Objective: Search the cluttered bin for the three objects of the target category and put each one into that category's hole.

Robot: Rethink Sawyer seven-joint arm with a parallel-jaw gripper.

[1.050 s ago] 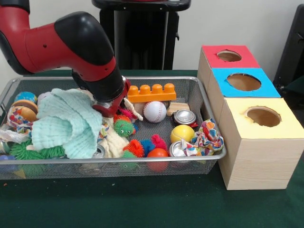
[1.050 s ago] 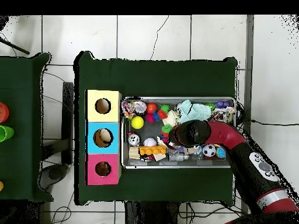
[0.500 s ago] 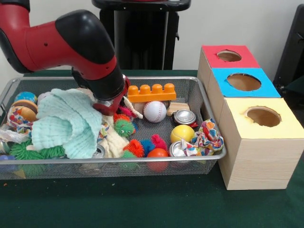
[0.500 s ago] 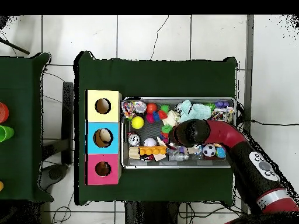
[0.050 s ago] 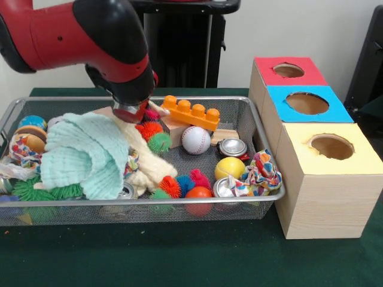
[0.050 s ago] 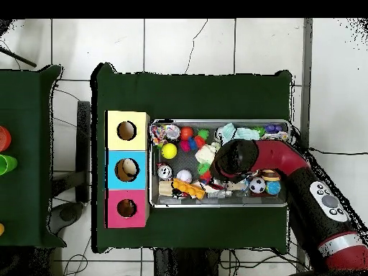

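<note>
1 claw [image 5: 130, 112] hangs low over the middle of the wire bin [image 5: 270, 156], its tip sunk among the toys; whether it is apart or clamped I cannot tell, since the arm's wrist hides it. Just beside it lie orange and green spiky balls [image 5: 154, 135] and a cream cloth [image 5: 145, 164], likely being stirred to uncover targets. An orange brick [image 5: 191, 113] leans tilted near the bin's far edge. A mint cloth [image 5: 84, 154] covers the left part. A baseball [image 5: 195, 140] sits mid-bin. 3 holed boxes [image 5: 311, 128] wait beside the bin's right edge on the tabletop [image 5: 179, 257].
</note>
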